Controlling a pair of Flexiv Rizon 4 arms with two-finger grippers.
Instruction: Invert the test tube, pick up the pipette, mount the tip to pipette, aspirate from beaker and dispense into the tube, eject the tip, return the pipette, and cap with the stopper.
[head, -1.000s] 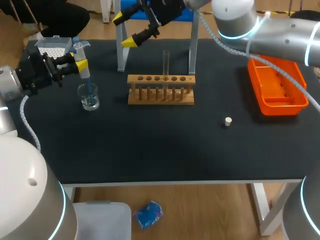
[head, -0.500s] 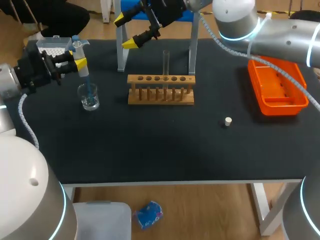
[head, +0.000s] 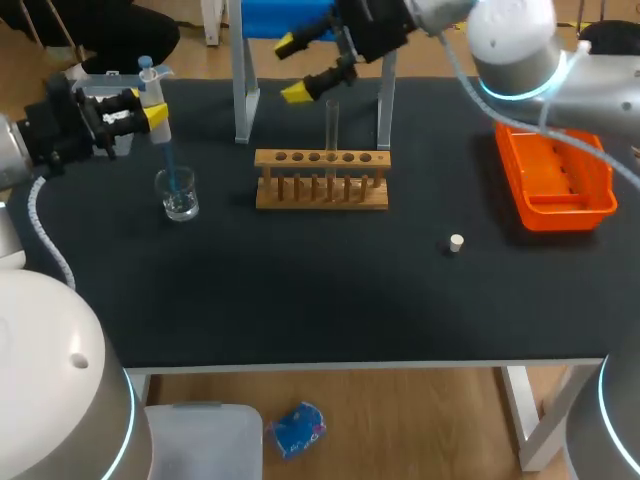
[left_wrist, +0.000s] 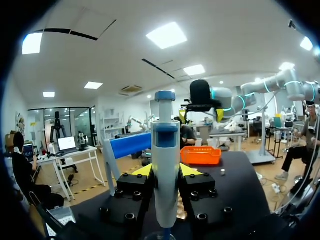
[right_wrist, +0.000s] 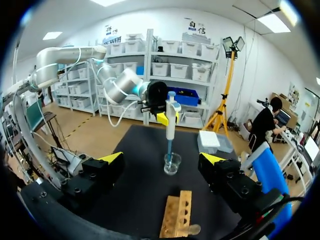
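Observation:
My left gripper (head: 150, 112) is shut on the white pipette (head: 152, 90), which stands upright at the table's left. The pipette's blue tip (head: 172, 170) points down into the glass beaker (head: 180, 197). In the left wrist view the pipette (left_wrist: 165, 165) stands between the yellow fingertips (left_wrist: 142, 170). My right gripper (head: 296, 68) hangs open at the back, just left of the clear test tube (head: 332, 122) standing in the wooden rack (head: 322, 180). The right wrist view looks past its open gripper (right_wrist: 162, 159) at the pipette (right_wrist: 170, 117), beaker (right_wrist: 171, 164) and rack (right_wrist: 177, 215). A small white stopper (head: 456, 242) lies right of centre.
An orange tray (head: 556, 182) sits at the right edge. A tip box (head: 100, 90) stands at the back left behind my left gripper. A stand with metal legs (head: 240, 100) and a blue top rises behind the rack.
My left gripper has lifted the pipette, drawing its tip up in the beaker. My right gripper has swung right, closer to the test tube.

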